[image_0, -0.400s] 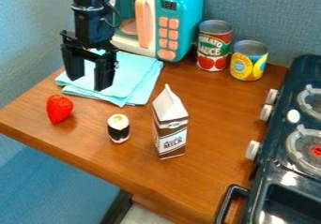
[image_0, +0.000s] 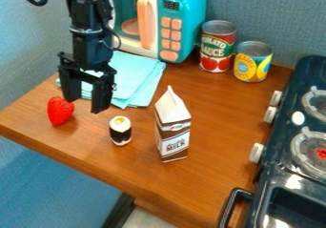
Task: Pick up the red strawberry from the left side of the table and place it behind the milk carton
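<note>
The black gripper (image_0: 85,106) hangs over the left part of the table, its two fingers spread apart with nothing between them. Just beside the finger on the left in the view lies a red strawberry (image_0: 60,111). A small sushi roll (image_0: 120,130) with a dark wrap stands to the right of and nearer the camera than the gripper. Further right is an upright brown and white milk carton (image_0: 172,127). Behind the gripper lies a folded light-blue cloth (image_0: 137,76), partly hidden by the arm.
A teal and white toy microwave (image_0: 181,19) stands at the back. To its right are a tomato can (image_0: 218,46) and a yellow can (image_0: 253,61). A dark toy stove (image_0: 295,174) with a handle takes up the right side. The wooden table's edge (image_0: 76,162) runs along the lower left.
The gripper has moved toward the camera and lower in the view, from over the cloth to beside the strawberry. The objects on the table have stayed where they were.
</note>
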### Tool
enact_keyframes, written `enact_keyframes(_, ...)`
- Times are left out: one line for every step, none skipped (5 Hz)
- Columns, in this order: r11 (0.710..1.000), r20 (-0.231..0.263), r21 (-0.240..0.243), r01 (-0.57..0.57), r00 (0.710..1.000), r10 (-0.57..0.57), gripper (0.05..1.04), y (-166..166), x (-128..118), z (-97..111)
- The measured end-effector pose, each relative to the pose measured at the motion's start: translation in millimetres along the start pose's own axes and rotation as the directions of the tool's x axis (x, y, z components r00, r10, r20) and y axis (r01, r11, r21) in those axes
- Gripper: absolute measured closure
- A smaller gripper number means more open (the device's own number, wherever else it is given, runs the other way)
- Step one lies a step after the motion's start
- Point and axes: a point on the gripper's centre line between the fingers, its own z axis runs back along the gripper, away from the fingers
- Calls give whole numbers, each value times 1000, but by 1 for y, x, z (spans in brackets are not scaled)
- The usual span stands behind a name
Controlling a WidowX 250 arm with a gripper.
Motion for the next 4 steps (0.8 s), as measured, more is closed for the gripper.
enact_keyframes(1000,37,12,-11,999,11,83,12,-11,3)
enact_keyframes(999,66,44,-4,998,1,83,16,-17,-7)
enact_keyframes(990,133,122,-67,990,51,83,39,-17,-18)
enact_keyframes(986,187,129,-107,979,82,83,47,-12,-18)
